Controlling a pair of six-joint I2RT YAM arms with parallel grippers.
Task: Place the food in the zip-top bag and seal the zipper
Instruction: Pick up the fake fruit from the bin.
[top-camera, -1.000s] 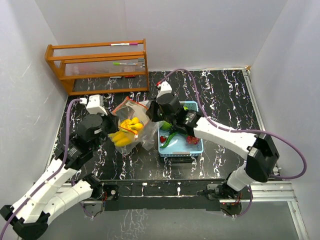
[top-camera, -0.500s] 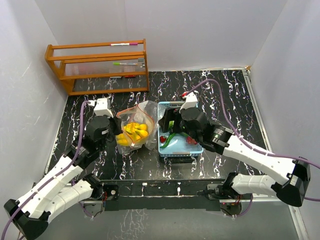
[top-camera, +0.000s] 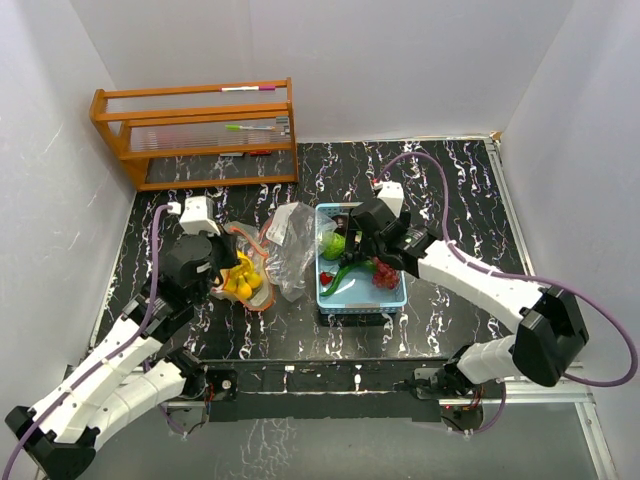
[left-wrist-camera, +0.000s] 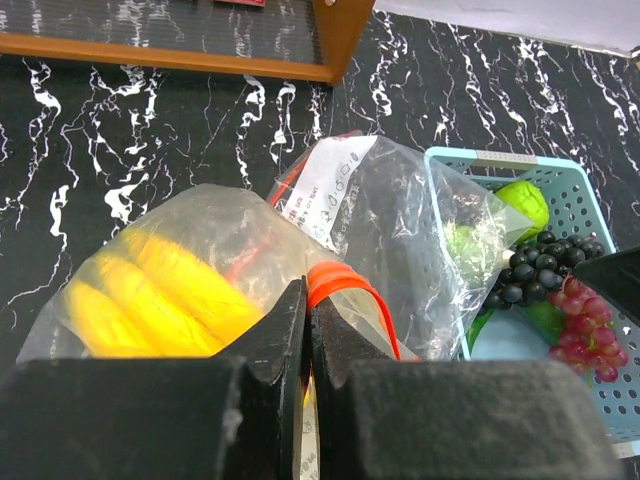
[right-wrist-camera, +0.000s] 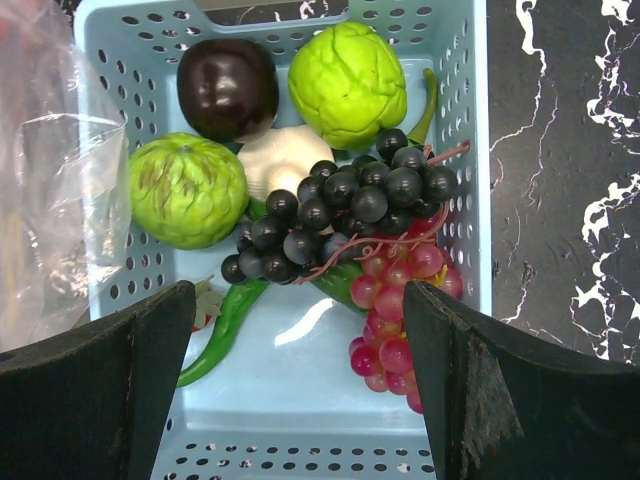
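Observation:
The food lies in a light blue basket (right-wrist-camera: 480, 150): two lime-green balls (right-wrist-camera: 355, 80), a dark purple ball (right-wrist-camera: 227, 87), black grapes (right-wrist-camera: 330, 210), red grapes (right-wrist-camera: 400, 300) and a long green pepper (right-wrist-camera: 225, 325). My right gripper (right-wrist-camera: 300, 400) hovers open over the basket, empty. The zip-top bag (left-wrist-camera: 400, 220), crinkly, clear and white-labelled, leans against the basket's left side. My left gripper (left-wrist-camera: 307, 300) is shut on a red-orange strip (left-wrist-camera: 345, 280) at the mouth of a clear bag showing yellow pieces (left-wrist-camera: 150, 290).
A wooden rack (top-camera: 195, 130) with pens stands at the back left. The basket (top-camera: 395, 300) sits mid-table with the two bags (top-camera: 290, 245) just left of it. White walls close in the black marbled table on three sides.
My right gripper has let go of the bag, opened and swung right to over the basket. The bag has sagged down toward the table, and my left gripper has stayed about where it was.

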